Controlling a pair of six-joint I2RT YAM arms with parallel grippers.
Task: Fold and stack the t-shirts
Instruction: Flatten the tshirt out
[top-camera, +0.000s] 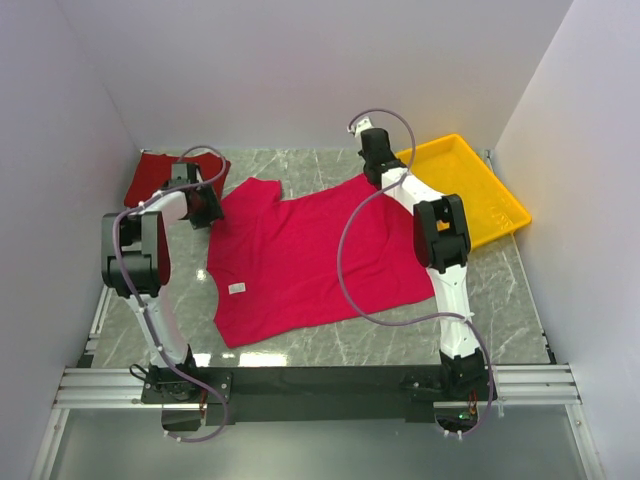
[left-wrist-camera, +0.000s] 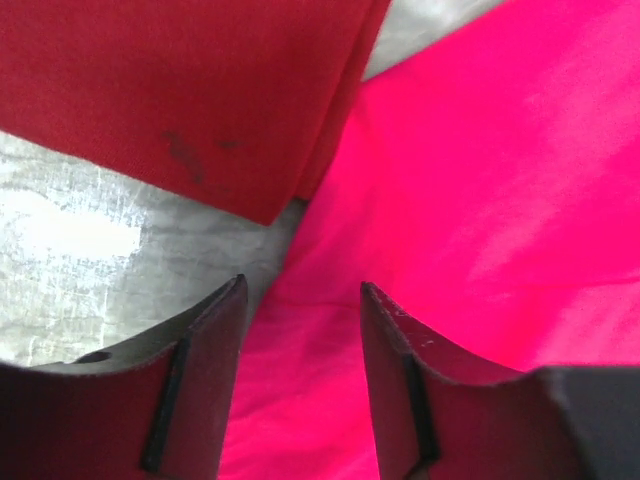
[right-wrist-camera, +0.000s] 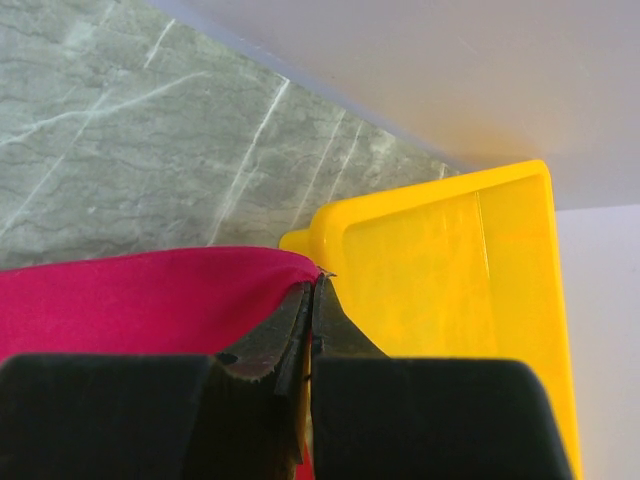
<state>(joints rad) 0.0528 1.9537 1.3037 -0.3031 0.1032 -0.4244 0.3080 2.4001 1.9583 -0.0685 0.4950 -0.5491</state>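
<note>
The crimson t-shirt (top-camera: 310, 255) lies spread flat across the middle of the table, its small white tag (top-camera: 238, 289) near the left edge. The darker maroon t-shirt (top-camera: 150, 175) sits folded at the back left. My left gripper (top-camera: 207, 207) hovers open over the crimson shirt's left edge. In the left wrist view its jaws (left-wrist-camera: 303, 290) stand apart above crimson cloth (left-wrist-camera: 480, 200), with the maroon shirt (left-wrist-camera: 180, 90) just beyond. My right gripper (top-camera: 380, 178) is shut on the crimson shirt's far right corner, and pinched cloth (right-wrist-camera: 130, 300) shows at its tips (right-wrist-camera: 315, 285).
A yellow plastic tray (top-camera: 480, 190) sits at the back right, close beside the right gripper and also seen as the yellow tray (right-wrist-camera: 450, 270) in the right wrist view. White walls close in the back and both sides. Grey marble tabletop (left-wrist-camera: 100, 260) shows beside the maroon shirt.
</note>
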